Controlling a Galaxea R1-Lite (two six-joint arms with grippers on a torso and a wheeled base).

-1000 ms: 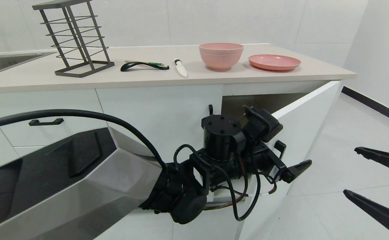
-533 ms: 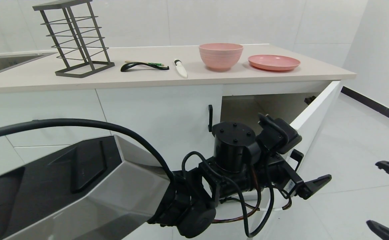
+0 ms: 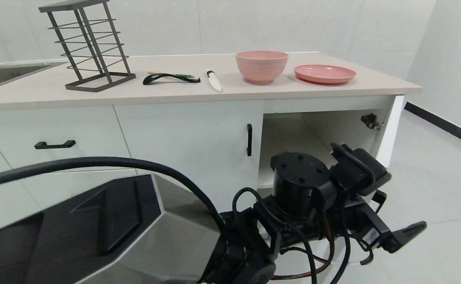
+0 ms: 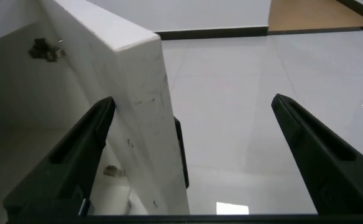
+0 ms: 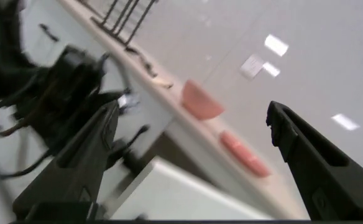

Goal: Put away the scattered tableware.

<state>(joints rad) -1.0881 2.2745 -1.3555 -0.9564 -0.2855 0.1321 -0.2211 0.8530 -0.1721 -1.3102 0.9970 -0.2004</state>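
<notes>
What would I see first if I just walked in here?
Probably the big black left arm low in front, its left gripper open around the edge of the white cupboard door, which stands wide open under the right end of the countertop. Next, the pink bowl and pink plate, side by side on top.

- Beige countertop (image 3: 175, 92), sink (image 3: 5, 75) at its left end.
- Left: dark wire rack (image 3: 90, 47), upright.
- Middle: black spoon (image 3: 167, 77), white knife (image 3: 214, 81) nearby.
- Right: pink bowl (image 3: 261, 66) beside pink plate (image 3: 325, 73).
</notes>
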